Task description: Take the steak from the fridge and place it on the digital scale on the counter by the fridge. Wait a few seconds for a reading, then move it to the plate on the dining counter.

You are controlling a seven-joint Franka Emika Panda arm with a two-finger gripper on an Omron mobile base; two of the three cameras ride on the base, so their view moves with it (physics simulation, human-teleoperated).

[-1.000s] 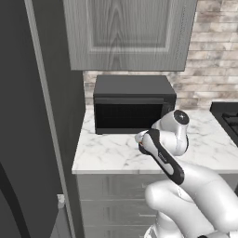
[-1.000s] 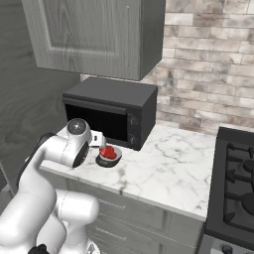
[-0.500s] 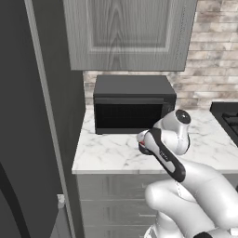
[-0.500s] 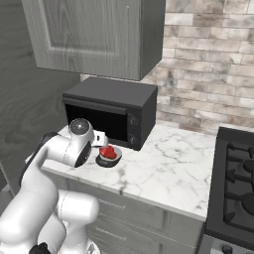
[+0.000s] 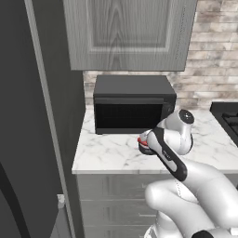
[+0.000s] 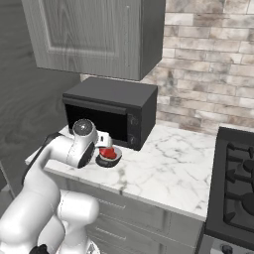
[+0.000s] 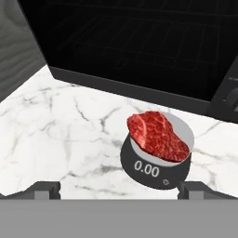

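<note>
The steak (image 7: 157,135) lies flat on the digital scale (image 7: 155,165), red and marbled with darker patches, its far-left edge hanging just over the pale face. The readout on the scale's dark side shows 0.00 (plain to read from the hand view). The scale stands on the counter (image 7: 69,139), the short white slab with grey veins, just in front of the black microwave (image 5: 132,104), near its right end where the control panel is.

The gripper (image 7: 118,189) hovers off the steak, nothing between its fingers: the two dark fingertips (image 7: 44,189) stand wide apart at the bottom corners of the hand view, the left one well clear of the scale, the right one right at its edge. So it is open and empty.

From the right base view the steak (image 6: 108,153) shows as a red patch on the dark puck, right beside the arm's wrist. In the left base view only a sliver of red (image 5: 140,140) peeks out past the forearm.

The fridge (image 5: 32,121) rises tall and dark grey at the left, hard against the counter's end. A grey wall cabinet (image 5: 130,32) hangs above the microwave, with a brick wall (image 6: 208,64) behind. A black stove (image 6: 233,188) sits to the right.
</note>
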